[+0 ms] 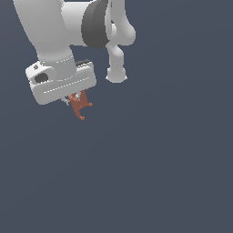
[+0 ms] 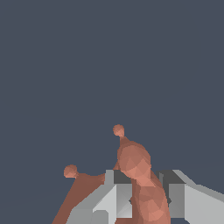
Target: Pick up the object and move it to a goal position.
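The figure (image 1: 80,105) is pinched in the closed claw (image 1: 74,99) – held only near its top, it could be twisted loose by a jolt

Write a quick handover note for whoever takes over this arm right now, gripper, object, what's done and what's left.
Gripper: shut on the object, fingers either side of it in the wrist view.
Object: hangs below the gripper; stubby ends stick out past the fingers.
Done: grasp made.
Left: carry it to the goal and release. No goal marker shows in either view, so check the target first.
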You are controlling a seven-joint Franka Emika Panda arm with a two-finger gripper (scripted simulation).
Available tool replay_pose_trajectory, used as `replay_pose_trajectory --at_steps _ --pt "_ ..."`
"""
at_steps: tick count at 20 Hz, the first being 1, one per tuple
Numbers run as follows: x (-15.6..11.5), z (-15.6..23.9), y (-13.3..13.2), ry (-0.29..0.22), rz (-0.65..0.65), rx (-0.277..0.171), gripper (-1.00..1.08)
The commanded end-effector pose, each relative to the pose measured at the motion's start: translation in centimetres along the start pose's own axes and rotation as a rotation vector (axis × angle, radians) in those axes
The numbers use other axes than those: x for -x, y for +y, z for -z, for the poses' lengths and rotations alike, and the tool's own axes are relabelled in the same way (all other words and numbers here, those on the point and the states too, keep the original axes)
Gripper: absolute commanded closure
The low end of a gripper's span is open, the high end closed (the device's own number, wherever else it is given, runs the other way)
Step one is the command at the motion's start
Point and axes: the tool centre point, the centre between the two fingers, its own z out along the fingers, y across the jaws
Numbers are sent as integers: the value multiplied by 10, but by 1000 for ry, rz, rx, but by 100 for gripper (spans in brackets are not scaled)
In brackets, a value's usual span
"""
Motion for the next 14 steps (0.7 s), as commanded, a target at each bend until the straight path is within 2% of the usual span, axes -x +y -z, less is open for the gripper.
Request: replay_pose_trajectory --at_steps 1,7,14 --pt "9 20 10 -1 1 -1 108" --pt "23 51 26 -2 0 -1 108" --pt "27 62 33 -3 0 0 108"
